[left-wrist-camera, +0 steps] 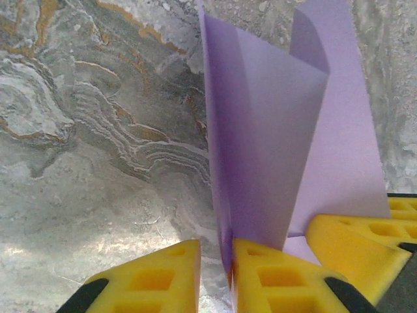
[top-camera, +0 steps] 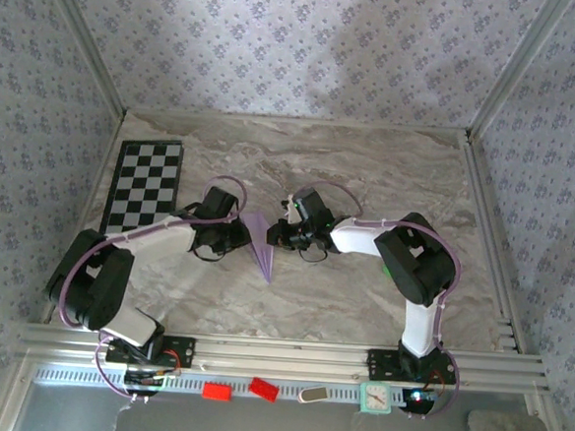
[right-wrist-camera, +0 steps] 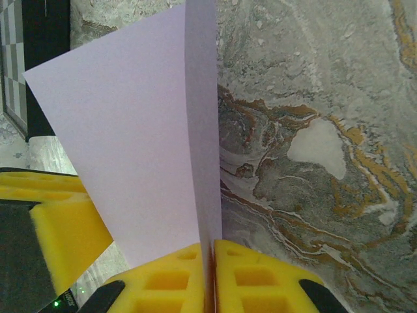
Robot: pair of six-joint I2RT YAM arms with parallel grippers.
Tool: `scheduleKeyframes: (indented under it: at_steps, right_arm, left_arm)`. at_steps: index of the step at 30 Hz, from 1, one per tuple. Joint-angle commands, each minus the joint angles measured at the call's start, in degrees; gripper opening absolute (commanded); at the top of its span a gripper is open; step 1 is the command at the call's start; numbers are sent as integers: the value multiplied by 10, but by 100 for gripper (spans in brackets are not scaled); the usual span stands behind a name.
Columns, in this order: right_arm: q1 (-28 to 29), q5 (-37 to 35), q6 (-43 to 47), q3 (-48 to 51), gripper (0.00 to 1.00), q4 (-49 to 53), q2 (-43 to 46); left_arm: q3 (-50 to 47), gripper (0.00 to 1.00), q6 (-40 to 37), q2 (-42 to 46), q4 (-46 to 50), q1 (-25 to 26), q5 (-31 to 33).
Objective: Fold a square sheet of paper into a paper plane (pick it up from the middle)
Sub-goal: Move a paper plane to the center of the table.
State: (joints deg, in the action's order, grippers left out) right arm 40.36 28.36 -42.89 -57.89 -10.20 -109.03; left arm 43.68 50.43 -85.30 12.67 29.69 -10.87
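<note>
- The surface (top-camera: 369, 172) I'm working over is a flat slab printed like marble. It is grey and cream, and my wrist feeds show rusty orange veins in it.
- A flat, rectangular black-and-white checkered board (top-camera: 145, 184) lies directly on it in the far left corner, with its long side along the left edge.
- A folded pale lilac paper sheet (top-camera: 261, 238) stands upright near the middle, its narrow point towards the near edge. I can't tell from my feeds whether it rests on the surface.
</note>
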Motion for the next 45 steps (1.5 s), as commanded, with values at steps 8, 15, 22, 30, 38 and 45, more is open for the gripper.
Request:
scheduleKeyframes:
  at_steps: [8,15,22,30,38,45]
  right_arm:
    - [-17,20,19,2,23,16,12]
    - [-27,35,64,-33,28,81,-2]
    - [-35,59,102,-61,31,103,-27]
    - [-41,66,106,-74,21,114,-37]
    - [-51,37,88,-44,2,98,-8]
    - [-51,7,58,-5,2,77,17]
  left_arm:
    - [27,0,-11,-26,10,-3,1]
    - [30,0,-29,-25,6,-6,-19]
    - [38,0,-55,-31,13,-5,-35]
    - [42,0,-62,-35,17,-9,-39]
    - [13,0,-50,-9,13,-24,-30]
    - [-35,0,-24,20,-1,-41,-30]
